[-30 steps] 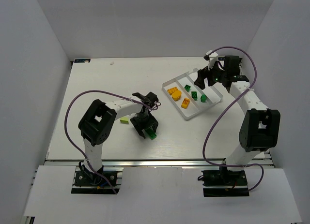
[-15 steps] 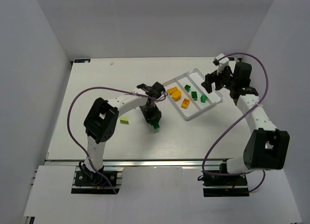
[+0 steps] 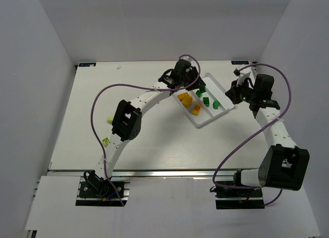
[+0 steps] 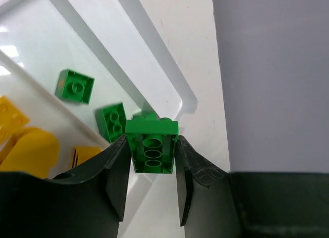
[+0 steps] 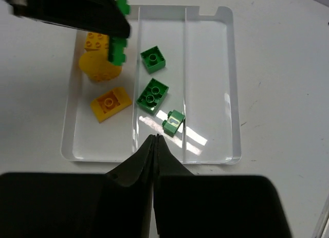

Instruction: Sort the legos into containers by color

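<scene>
Now, green brick [image 4: 151, 151] in left hand [image 4: 151, 142]

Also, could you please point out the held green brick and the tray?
held green brick [image 4: 151, 148]: left wrist view, its hollow underside.
tray [image 5: 209, 68]: right wrist view, bare floor of its empty compartment.

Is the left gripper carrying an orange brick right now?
No, the left gripper is clamped on a green brick, seen from its underside.
</scene>
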Controlling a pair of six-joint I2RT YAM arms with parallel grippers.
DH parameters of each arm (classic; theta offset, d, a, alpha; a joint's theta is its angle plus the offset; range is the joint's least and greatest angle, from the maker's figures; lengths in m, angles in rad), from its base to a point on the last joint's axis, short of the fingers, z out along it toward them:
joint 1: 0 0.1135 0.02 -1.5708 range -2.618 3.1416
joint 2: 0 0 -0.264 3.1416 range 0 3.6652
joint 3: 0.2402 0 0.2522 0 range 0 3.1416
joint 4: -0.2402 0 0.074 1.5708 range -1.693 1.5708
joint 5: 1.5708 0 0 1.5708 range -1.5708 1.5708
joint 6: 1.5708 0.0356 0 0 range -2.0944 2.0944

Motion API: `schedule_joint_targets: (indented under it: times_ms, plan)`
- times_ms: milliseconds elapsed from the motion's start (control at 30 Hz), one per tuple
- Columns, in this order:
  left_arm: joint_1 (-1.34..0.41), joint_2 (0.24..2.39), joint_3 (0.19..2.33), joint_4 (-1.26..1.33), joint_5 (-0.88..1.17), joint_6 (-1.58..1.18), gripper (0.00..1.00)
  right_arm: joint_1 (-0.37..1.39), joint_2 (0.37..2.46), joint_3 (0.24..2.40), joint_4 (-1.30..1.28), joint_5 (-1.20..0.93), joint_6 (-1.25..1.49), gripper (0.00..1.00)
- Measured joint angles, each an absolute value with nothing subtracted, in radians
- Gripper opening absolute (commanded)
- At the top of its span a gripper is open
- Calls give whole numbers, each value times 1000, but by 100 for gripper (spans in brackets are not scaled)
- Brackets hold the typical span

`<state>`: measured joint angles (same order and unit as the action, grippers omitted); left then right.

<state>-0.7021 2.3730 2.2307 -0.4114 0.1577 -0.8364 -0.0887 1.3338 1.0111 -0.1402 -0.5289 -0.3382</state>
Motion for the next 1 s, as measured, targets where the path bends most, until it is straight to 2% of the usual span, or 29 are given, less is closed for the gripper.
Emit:
schedule_joint_targets:
  times_ms: [100, 133, 200, 233, 267, 300, 333, 367, 400, 533, 667, 767, 800, 833, 933, 1000]
  plan:
    - [-700, 2482, 2235, -294, 175, -869, 5, -89, 1323, 1011, -179, -543, -341, 0]
    - [-700, 2516, 2235, -270, 176, -879, 16, -89, 1318, 1011, -187, -546, -342, 0]
    - [-700, 2574, 2243, -242, 175, -894, 23, -90, 1303, 1011, -198, -550, -343, 0]
    - [-700, 2599, 2247, -220, 176, -902, 38, -90, 1296, 1011, -203, -551, -344, 0]
    - [-701, 2613, 2251, -204, 176, -914, 44, -90, 1289, 1011, -208, -554, -344, 0]
    - [-702, 2622, 2257, -191, 176, -918, 47, -90, 1283, 1010, -210, -556, -344, 7]
    - [-702, 2622, 2257, -188, 175, -918, 53, -90, 1279, 1009, -213, -559, -344, 19]
    - [-702, 2622, 2259, -185, 176, -919, 56, -90, 1277, 1008, -216, -564, -343, 23]
    - [-702, 2622, 2260, -179, 178, -918, 59, -90, 1276, 1007, -220, -570, -346, 36]
    - [-702, 2622, 2264, -165, 192, -918, 70, -89, 1277, 1004, -255, -630, -366, 62]
    - [-699, 2605, 2264, -160, 195, -915, 74, -86, 1293, 1008, -318, -754, -447, 68]
    - [-688, 2524, 2195, -159, 192, -898, 68, -72, 1329, 1028, -382, -834, -515, 64]
    - [-680, 2476, 2153, -165, 191, -894, 49, -63, 1342, 1038, -402, -856, -540, 62]
    - [-671, 2421, 2105, -168, 185, -896, 35, -54, 1352, 1045, -418, -875, -562, 58]
    - [-615, 2182, 1884, -179, 163, -882, 1, -4, 1375, 1070, -463, -915, -644, 47]
    - [-545, 1983, 1716, -201, 148, -875, 0, 57, 1396, 1085, -483, -924, -694, 47]
